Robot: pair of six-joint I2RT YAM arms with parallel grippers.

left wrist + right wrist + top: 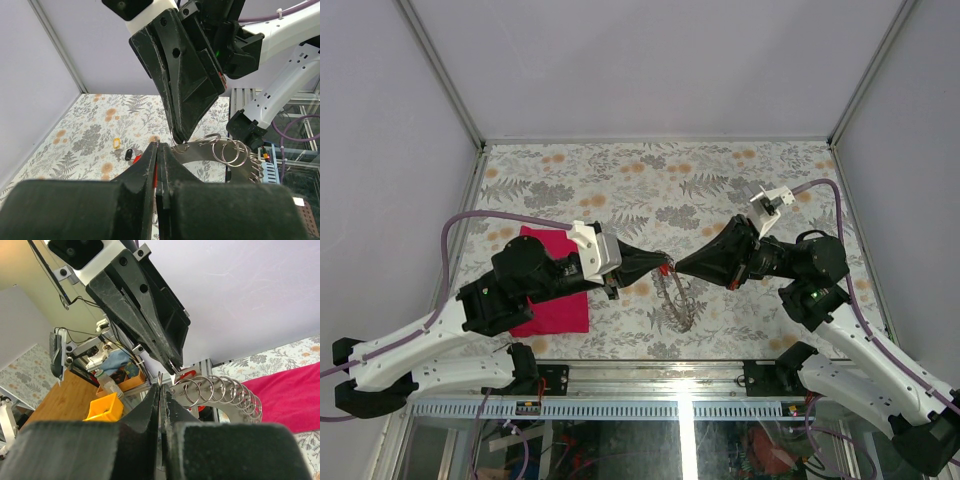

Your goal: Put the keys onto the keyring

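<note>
Both pincers are pinching shut, tip to tip above the table [570, 180]. My right pincer [160, 388] is gripping the end of the keyring [220, 391], the rest dangling in mid-air. My left pincer [157, 147] is clamping what looks like a red key [665, 268]. I'm worrying about the tiny hole missing the wire, or the key twisting loose and dropping among the other keys [129, 154].

1. Top external: fixed high above and behind the arm bases, looking down and away over the whole floral-patterned tabletop [620, 170]. Widest, most distant view.
2. Left wrist: mounted just behind the left black two-finger gripper [156, 146], facing right, very close.
3. Right wrist: mounted just behind the right black two-finger gripper [160, 385], facing left, equally close.
4. Shared by all three: the near-centre spot where both gripper tips meet beside the silvery chain of metal rings [678, 302].
</note>
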